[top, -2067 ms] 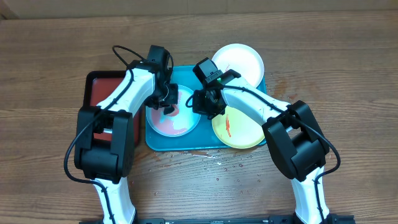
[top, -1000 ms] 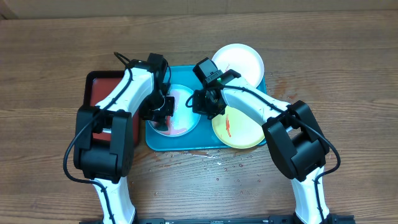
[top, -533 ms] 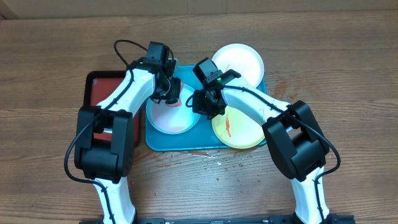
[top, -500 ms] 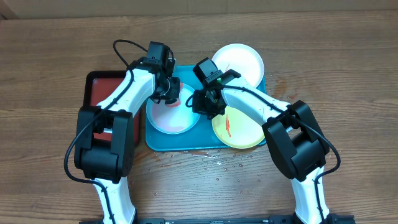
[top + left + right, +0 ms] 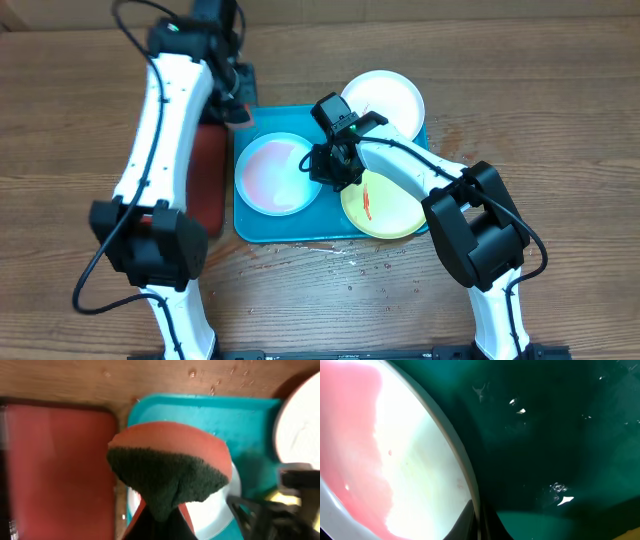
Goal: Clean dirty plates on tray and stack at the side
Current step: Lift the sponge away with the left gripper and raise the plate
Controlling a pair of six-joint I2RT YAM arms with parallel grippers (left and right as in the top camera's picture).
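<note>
The pale blue plate (image 5: 278,172), smeared pink, lies at the left of the turquoise tray (image 5: 292,121). My right gripper (image 5: 325,170) is shut on its right rim; in the right wrist view the fingers (image 5: 480,520) pinch the rim (image 5: 466,472). My left gripper (image 5: 232,104) is raised over the tray's far left corner. It is shut on an orange sponge (image 5: 170,467) with a dark green scrub face. The white plate (image 5: 385,98) overhangs the tray's far right corner. The pale green plate (image 5: 385,208), with an orange smear, lies at the front right.
A dark red black-rimmed tray (image 5: 207,170) lies left of the turquoise tray, partly under my left arm; it also shows in the left wrist view (image 5: 55,460). Water drops (image 5: 350,255) dot the wooden table in front of the turquoise tray.
My left gripper has lifted the sponge off the pale blue plate and swung up and back-left toward the tray's far left corner. The plate shows less red. The right arm has not moved.
</note>
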